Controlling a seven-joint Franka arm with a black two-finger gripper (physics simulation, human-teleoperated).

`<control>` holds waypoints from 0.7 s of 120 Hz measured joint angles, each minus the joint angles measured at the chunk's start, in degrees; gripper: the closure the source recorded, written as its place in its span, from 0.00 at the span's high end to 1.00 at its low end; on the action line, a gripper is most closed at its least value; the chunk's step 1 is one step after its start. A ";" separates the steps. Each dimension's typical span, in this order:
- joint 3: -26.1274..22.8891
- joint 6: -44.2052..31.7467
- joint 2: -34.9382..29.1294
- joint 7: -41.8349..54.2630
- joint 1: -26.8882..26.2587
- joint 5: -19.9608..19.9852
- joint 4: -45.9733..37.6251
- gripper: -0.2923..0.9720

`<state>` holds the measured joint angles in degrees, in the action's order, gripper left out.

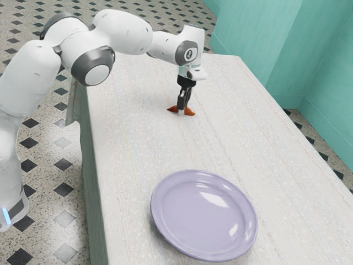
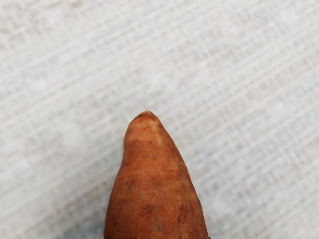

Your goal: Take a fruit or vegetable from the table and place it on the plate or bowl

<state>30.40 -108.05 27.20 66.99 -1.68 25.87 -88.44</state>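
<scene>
Sweet potato (image 2: 154, 189) lies on the counter (image 1: 265, 138) well apart from the plate (image 1: 204, 214), directly beneath the jaws, which appear closed across its middle; its long axis runs crosswise to them, both tips poking out either side.

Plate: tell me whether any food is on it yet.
No, the purple plate is bare, and the sweet potato lies on the table beneath the gripper, apart from the plate.

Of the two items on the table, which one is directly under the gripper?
The orange-brown sweet potato, lying on the table right beneath the gripper. The lavender plate sits empty and well apart, nearer the camera.
</scene>
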 joint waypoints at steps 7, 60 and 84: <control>0.05 -0.03 0.00 0.13 0.05 0.03 0.00 0.37; -0.02 2.18 -9.53 0.16 -5.94 -4.21 4.73 0.35; -4.71 7.42 -10.58 -2.45 -22.26 -7.78 10.57 0.34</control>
<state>25.69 -100.63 16.62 64.53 -23.94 18.09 -77.87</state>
